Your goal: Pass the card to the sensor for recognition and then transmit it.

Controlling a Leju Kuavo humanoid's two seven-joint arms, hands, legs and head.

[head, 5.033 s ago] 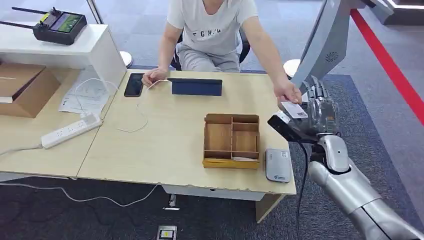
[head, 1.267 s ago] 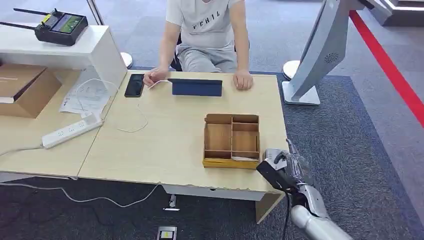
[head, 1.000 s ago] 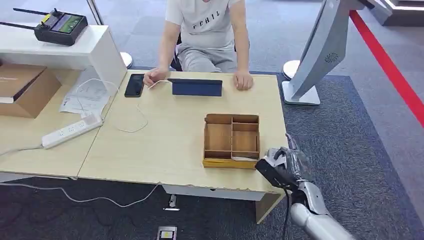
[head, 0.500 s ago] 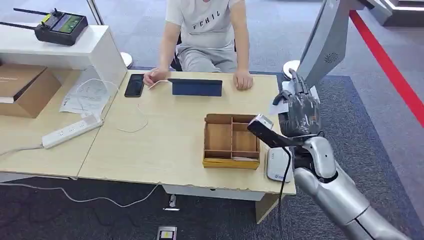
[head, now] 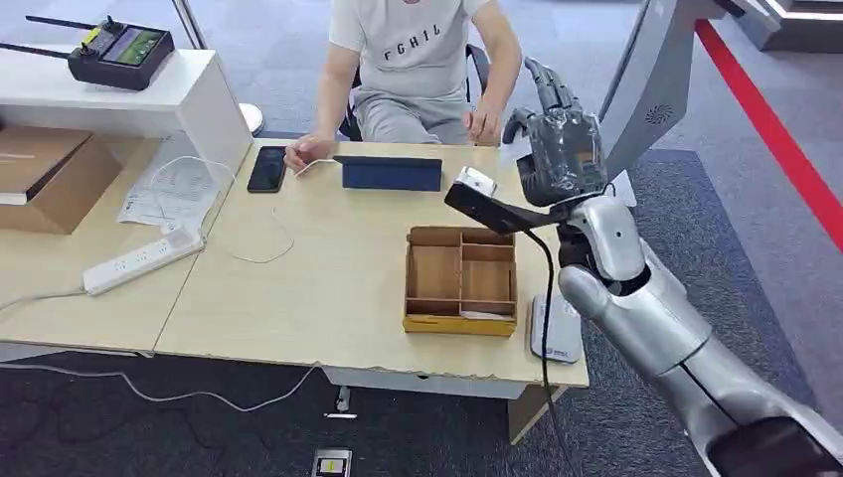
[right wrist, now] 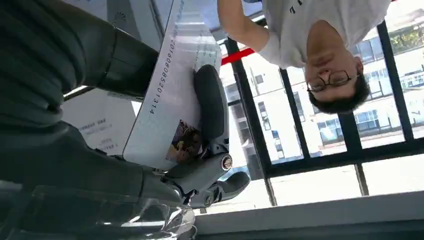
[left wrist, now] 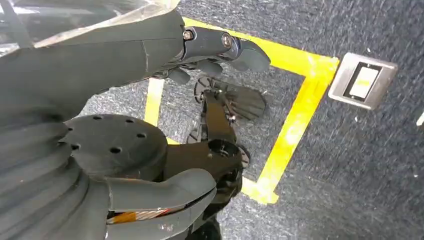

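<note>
The right hand (head: 559,151) is raised above the light wooden table (head: 338,268) at the 1 o'clock corner, gripping the white printed card (right wrist: 172,95) between thumb and fingers. The grey flat sensor pad (head: 557,333) lies at 5 o'clock, just beside the brown compartmented wooden tray (head: 461,280). The left hand (left wrist: 125,125) hangs with its fingers apart, holding nothing.

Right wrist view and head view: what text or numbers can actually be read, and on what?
"2016080852013 14" (spacing unclear): printed along the card held in the right hand.
"FGHIL" (letters uncertain): across the person's T-shirt.
Small print on the sheet behind the card: too blurred to read.
Marks on the grey sensor: too small to read.
</note>
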